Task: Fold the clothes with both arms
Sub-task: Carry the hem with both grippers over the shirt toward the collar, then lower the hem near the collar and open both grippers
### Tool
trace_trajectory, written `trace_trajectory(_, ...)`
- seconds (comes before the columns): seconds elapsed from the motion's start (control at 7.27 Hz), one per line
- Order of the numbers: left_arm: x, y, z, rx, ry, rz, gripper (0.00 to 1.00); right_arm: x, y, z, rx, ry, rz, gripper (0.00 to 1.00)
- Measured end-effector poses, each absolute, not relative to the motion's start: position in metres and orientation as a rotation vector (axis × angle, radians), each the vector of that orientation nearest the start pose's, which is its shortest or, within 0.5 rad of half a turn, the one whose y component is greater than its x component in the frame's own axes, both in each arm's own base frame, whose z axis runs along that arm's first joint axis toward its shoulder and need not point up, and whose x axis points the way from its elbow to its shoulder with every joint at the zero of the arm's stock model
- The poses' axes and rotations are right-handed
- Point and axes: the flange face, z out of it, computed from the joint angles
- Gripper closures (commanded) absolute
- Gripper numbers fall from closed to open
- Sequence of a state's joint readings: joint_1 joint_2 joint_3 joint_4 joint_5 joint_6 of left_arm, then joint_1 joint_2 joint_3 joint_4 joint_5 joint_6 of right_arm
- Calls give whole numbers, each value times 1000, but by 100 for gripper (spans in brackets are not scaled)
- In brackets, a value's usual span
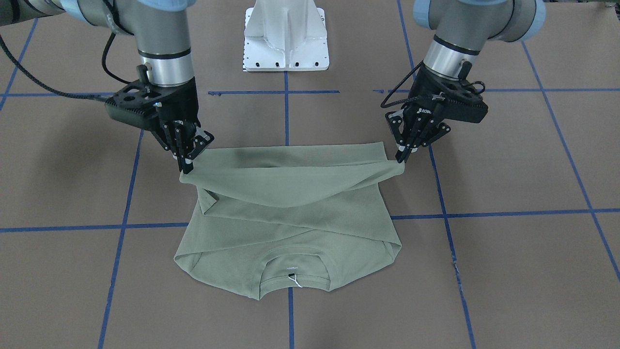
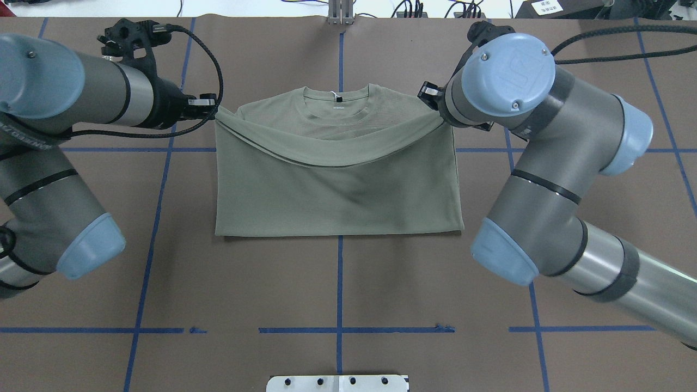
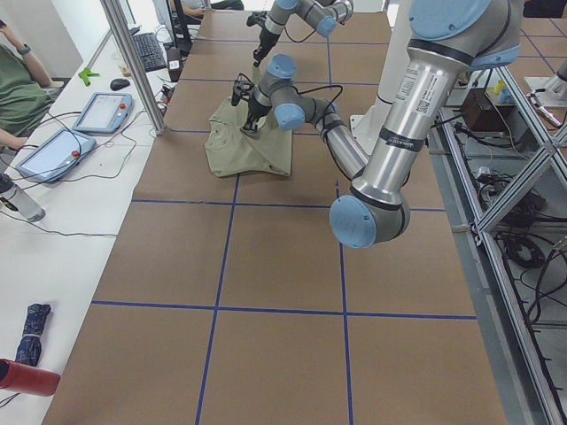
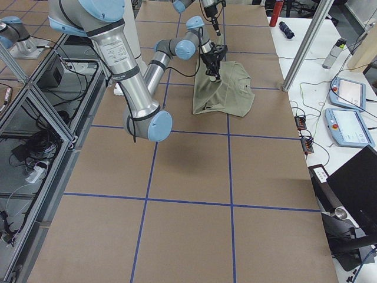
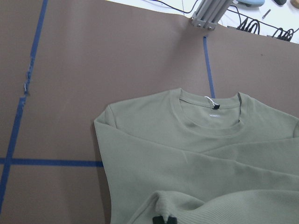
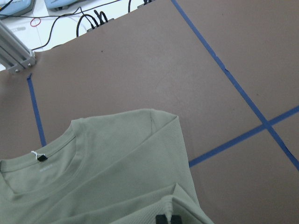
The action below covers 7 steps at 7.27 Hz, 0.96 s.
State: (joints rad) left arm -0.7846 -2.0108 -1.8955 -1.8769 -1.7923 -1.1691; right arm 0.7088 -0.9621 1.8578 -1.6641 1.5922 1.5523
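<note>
**Front view:** shirt flat mid-counter, collar on far side from robot. Hem corners pinched, one each: left end effector, right end effector.

**Overhead:** lifted hem spans left-right, sagging, just short of collar; arms equally near.

**Wrist views:** collar ahead.

**Surface:** brown, blue tape grid; room judged ample.

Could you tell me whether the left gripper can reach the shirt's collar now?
Probably not yet: the left gripper is shut on the lifted hem corner of the shirt. The collar itself lies uncovered nearby, with nothing in between.
</note>
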Motion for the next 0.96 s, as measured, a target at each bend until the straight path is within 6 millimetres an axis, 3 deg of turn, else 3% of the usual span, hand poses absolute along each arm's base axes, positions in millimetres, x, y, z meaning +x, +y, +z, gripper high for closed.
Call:
trace_trajectory(0.28,378,-547,255,429,930,-253,100,-418,-583,230,288,-746,656,100)
trace_trajectory(0.55,418,-592,294,443,867,-274,100,-448,-635,268,299,-719,643,100)
trace_trajectory(0.83,438,-616,331,469,828,-252,100,-458,-652,297,293,-687,637,100)
trace_trajectory(0.96,441,-620,339,472,820,-246,100,-461,-654,305,288,-676,636,100)
